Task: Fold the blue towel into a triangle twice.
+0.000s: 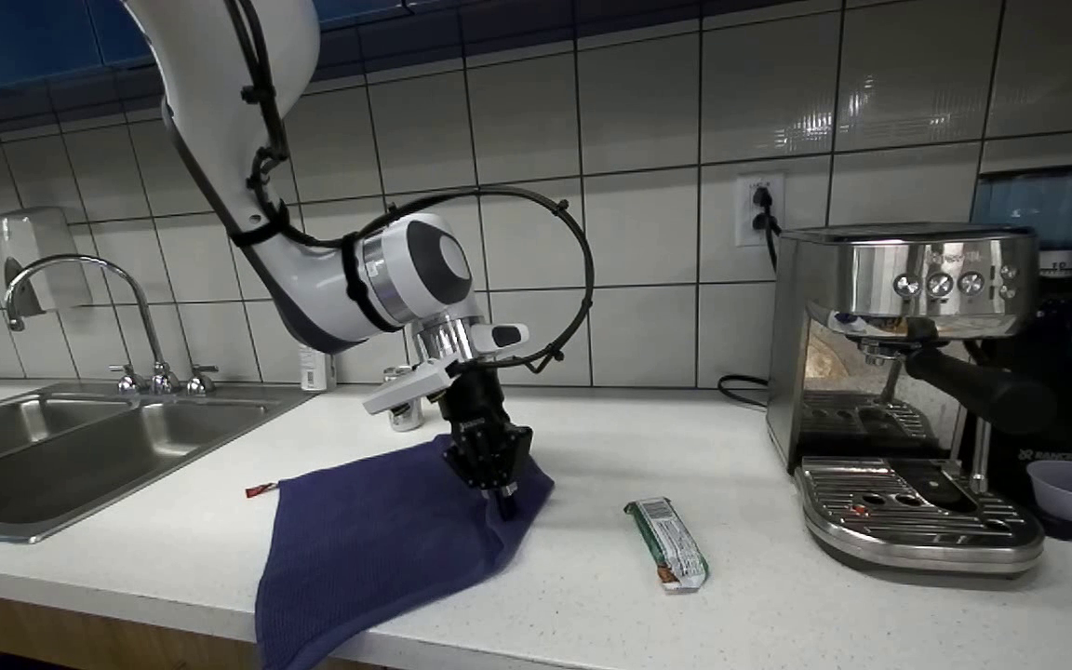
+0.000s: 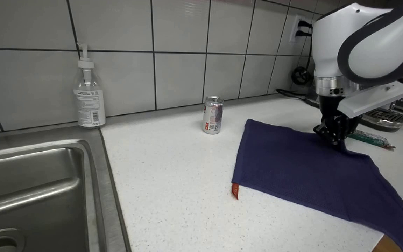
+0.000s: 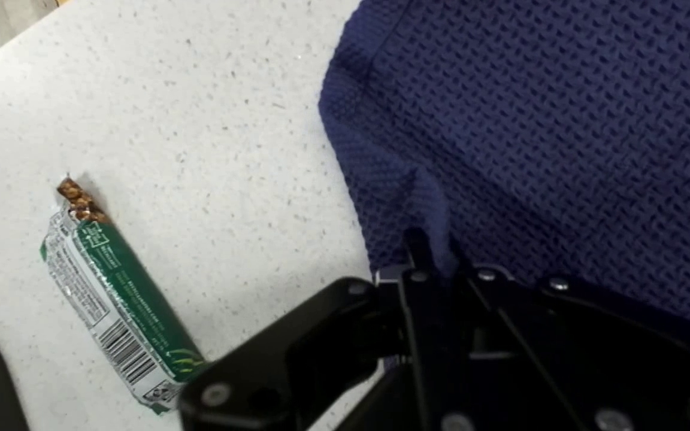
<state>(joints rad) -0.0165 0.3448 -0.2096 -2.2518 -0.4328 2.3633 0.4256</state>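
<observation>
The blue towel (image 1: 378,549) lies spread on the white counter, and one corner hangs over the front edge. It shows in both exterior views (image 2: 299,171). In the wrist view, the towel (image 3: 560,120) has a raised ridge near its edge, running up between the fingertips. My gripper (image 3: 436,254) is closed on this pinched ridge, fingers pointing down at the counter. In the exterior views, the gripper (image 1: 504,502) is low at the towel's side nearest the silver-green packet, and the gripper (image 2: 336,141) covers the pinched part. The towel's underside is hidden.
The silver-green packet (image 1: 668,544) lies beside the towel. A red wrapper end (image 2: 235,191) sticks out from under a towel corner. A can (image 2: 213,115) stands behind the towel. A sink (image 1: 43,535) and a coffee machine (image 1: 908,279) flank the counter. A pump bottle (image 2: 89,94) stands by the wall.
</observation>
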